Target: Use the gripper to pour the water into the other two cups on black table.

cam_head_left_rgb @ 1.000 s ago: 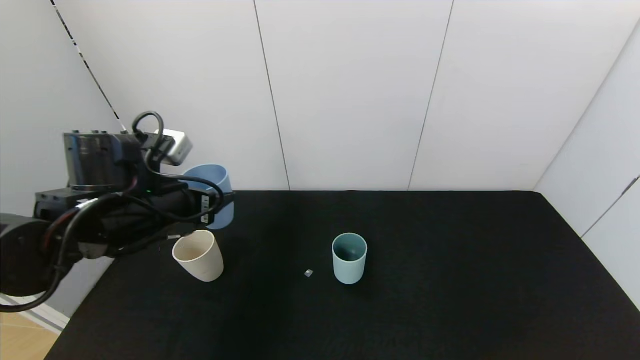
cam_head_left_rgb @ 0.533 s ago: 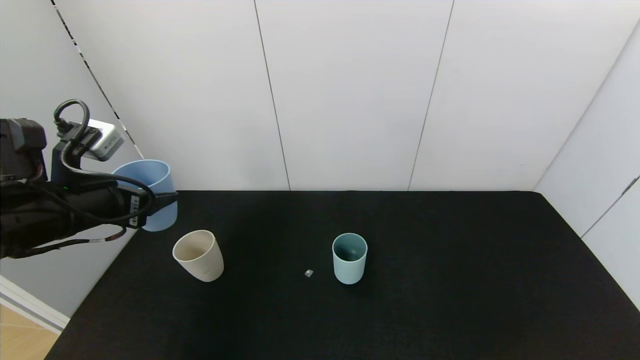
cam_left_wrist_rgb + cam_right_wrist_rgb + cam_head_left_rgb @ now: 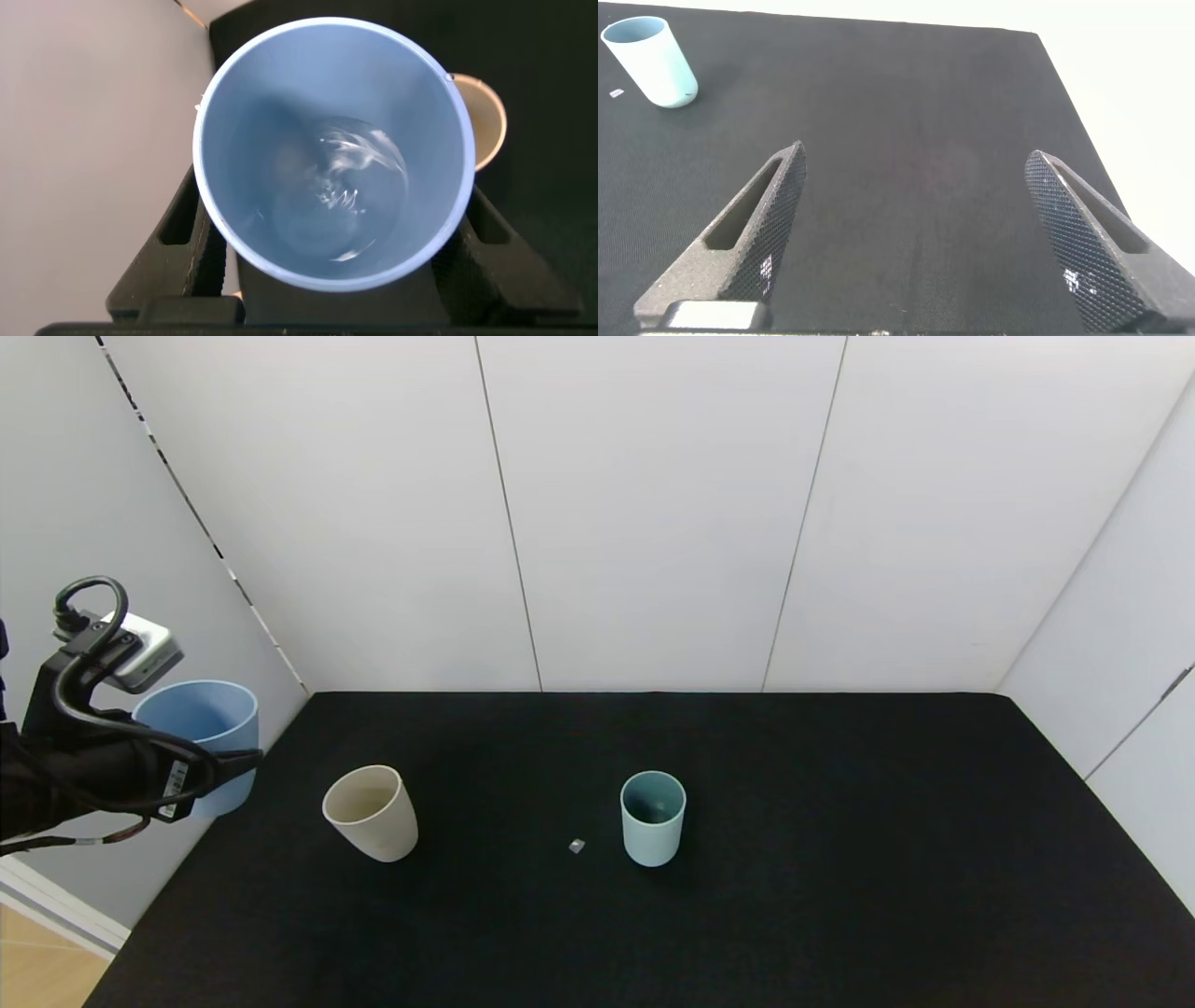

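- A light blue cup (image 3: 207, 739) is held upright, clamped between the fingers of the left gripper (image 3: 210, 775), off the far-left edge of the black table (image 3: 840, 896).
- In the left wrist view, a small amount of water (image 3: 350, 182) is seen at the bottom of the light blue cup.
- The beige cup (image 3: 371, 813) stands on the left part of the table; the mint green cup (image 3: 653, 818) stands near the middle, well apart from it.
- A tiny pale object (image 3: 576, 845) lies just left of the mint green cup.
- Whether either cup holds water cannot be told, but the pouring is not yet done.
- The right gripper (image 3: 920, 233) is spread wide, grasping nothing, above the right side of the table.
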Action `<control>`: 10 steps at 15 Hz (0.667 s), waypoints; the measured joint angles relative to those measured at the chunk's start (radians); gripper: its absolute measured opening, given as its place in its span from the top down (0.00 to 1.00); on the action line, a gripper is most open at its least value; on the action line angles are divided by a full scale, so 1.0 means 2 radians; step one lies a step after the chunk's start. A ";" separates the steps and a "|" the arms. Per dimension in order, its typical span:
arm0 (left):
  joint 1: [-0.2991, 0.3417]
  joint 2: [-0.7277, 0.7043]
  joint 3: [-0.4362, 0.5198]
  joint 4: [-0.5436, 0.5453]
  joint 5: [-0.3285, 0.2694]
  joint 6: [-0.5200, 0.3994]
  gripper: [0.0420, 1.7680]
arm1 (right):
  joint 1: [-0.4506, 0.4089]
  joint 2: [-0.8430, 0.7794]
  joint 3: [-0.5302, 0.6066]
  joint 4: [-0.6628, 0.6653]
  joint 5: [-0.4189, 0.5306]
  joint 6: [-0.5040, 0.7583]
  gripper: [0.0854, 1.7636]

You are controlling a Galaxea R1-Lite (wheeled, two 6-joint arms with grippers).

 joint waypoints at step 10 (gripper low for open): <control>-0.009 -0.008 0.051 -0.006 0.001 0.101 0.31 | 0.000 0.000 0.000 0.000 0.000 0.000 0.03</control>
